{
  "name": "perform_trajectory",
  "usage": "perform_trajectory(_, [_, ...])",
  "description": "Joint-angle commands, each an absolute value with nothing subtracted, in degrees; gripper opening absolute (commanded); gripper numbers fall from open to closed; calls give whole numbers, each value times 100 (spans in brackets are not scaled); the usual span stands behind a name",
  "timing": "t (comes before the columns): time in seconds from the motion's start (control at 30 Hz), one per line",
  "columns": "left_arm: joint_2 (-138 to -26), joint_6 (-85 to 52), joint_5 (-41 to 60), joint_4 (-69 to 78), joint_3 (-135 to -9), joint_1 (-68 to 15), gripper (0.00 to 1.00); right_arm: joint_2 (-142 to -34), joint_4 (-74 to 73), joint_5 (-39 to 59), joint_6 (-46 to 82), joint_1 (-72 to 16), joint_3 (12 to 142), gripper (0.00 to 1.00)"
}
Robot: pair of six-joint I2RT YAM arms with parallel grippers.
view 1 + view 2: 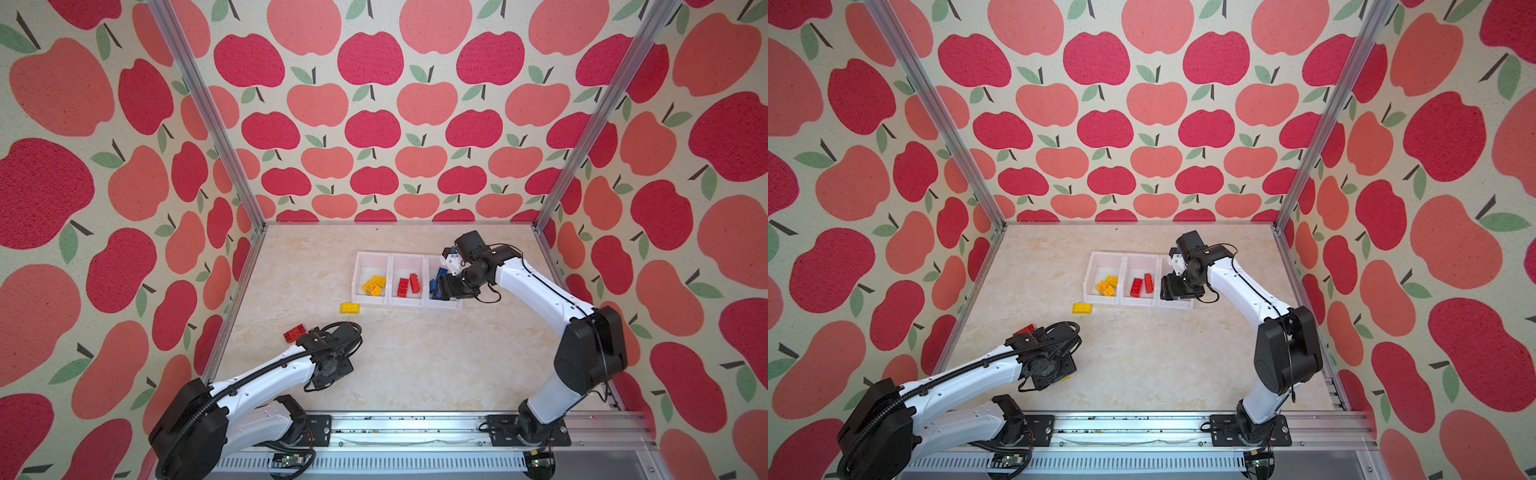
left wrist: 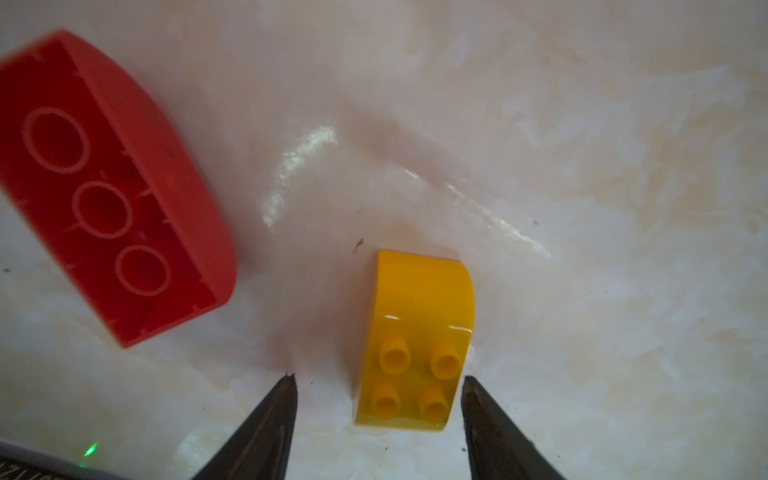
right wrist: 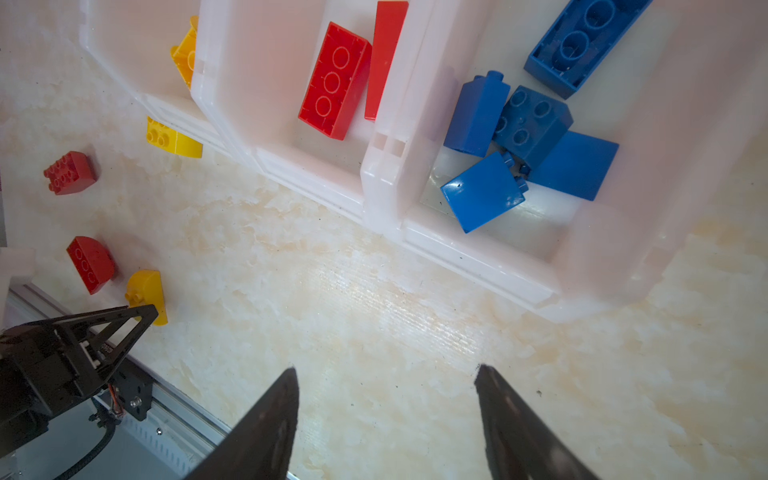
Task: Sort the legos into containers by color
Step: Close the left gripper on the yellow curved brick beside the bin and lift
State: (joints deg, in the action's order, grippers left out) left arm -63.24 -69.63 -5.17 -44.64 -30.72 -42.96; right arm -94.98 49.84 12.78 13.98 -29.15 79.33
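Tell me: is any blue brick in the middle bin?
No, the middle bin holds only two red bricks; the blue bricks lie in the neighbouring bin.
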Motion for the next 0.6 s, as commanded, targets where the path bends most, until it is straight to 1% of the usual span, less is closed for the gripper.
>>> perform_trajectory(0.0, [-6296, -7103, -600, -4187, -2980, -4277, 62, -9288, 4994, 1365, 1349, -2944, 7835, 70])
perform_trajectory(0.13, [-6396, -6990, -547, -4087, -2995, -4215, 55, -9264, 4966, 1358, 1362, -2942, 7805, 70])
perform_trajectory(0.47, [-6412, -6935, -501, -4212, -3048, -4144, 31, -9246, 4926, 1355, 1376, -2937, 7770, 70])
perform_trajectory(0.57, [-6411, -6926, -534, -4344, -3169, -4140, 27, -9247, 4915, 1356, 1379, -2940, 7761, 70])
